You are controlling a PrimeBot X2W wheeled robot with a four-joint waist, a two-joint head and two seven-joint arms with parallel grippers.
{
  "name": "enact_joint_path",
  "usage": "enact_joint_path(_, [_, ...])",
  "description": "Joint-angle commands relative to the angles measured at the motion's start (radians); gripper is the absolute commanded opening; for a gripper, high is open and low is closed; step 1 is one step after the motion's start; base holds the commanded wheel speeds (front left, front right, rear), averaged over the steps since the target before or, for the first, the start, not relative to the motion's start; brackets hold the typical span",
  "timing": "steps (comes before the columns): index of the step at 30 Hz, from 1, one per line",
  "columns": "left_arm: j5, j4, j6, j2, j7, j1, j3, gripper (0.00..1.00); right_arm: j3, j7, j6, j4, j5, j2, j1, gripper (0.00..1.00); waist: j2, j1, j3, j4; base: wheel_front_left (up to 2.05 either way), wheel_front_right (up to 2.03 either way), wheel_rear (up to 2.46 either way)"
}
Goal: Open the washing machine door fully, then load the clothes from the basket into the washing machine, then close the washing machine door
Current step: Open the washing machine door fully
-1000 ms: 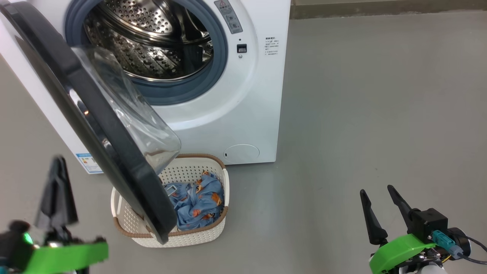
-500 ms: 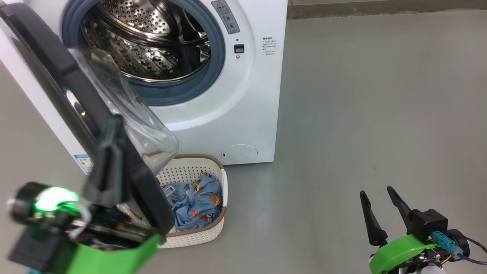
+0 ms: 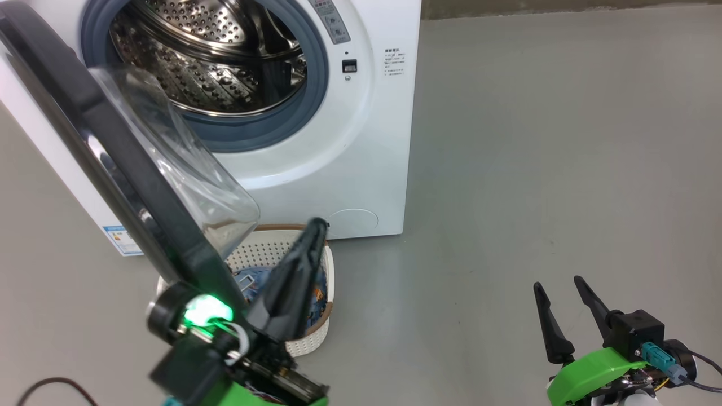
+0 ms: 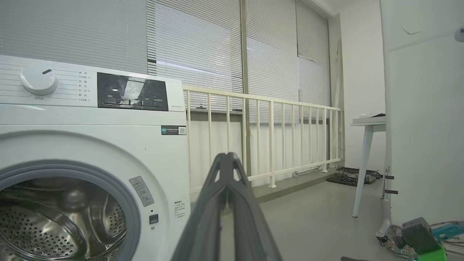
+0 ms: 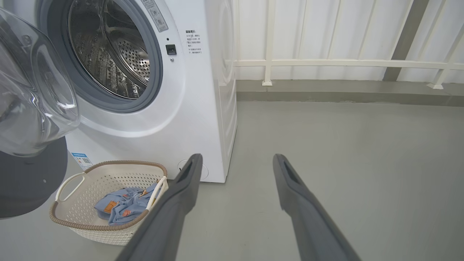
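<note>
- Grey floor (image 3: 536, 169) underlies everything. At the lower right of the head view the right tool (image 3: 557, 282) hangs with its fingers moderately apart, holding nothing.
- At lower centre the left tool (image 3: 315, 231) has its fingers pressed together and empty. It crosses in front of the basket (image 3: 307, 341), just right of the washing machine door (image 3: 130, 186).
- The clothes (image 5: 123, 204) lie in the basket, at the foot of the washing machine (image 3: 350, 158).
- The door slants out over the basket's left part, so I judge the opening step unfinished. The next move calls for the left tool to push the door's inner side further left.
- Further back, at upper left, the drum (image 3: 214, 56) stands exposed.
</note>
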Motion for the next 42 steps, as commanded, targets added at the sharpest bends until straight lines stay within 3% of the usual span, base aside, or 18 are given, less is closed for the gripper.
enact_joint_path(1, [-0.002, -0.013, -0.003, 0.008, -0.005, -0.014, 0.021, 0.0, 0.023, -0.012, 0.002, -0.026, 0.0, 0.0, -0.016, 1.0, 0.0, 0.0, 0.001, 0.0, 0.0, 0.0, 0.0])
enact_joint_path(16, [0.026, 0.182, 0.004, 0.003, -0.005, 0.03, -0.001, 0.0, 0.023, -0.012, 0.002, -0.051, -0.006, 0.0, -0.009, 1.0, 0.0, 0.0, 0.018, 0.0, 0.0, 0.0, 0.0])
enact_joint_path(25, [0.005, 0.284, 0.046, -0.008, -0.005, 0.027, 0.083, 0.0, 0.023, -0.012, 0.002, -0.05, -0.002, 0.0, -0.011, 1.0, 0.0, 0.0, 0.018, 0.0, 0.0, 0.0, 0.0])
enact_joint_path(42, [0.002, 0.419, 0.03, -0.015, -0.005, -0.044, 0.137, 0.0, 0.032, -0.012, 0.002, -0.054, 0.01, 0.0, -0.025, 1.0, 0.0, 0.0, 0.049, -0.005, 0.0, 0.0, 0.0])
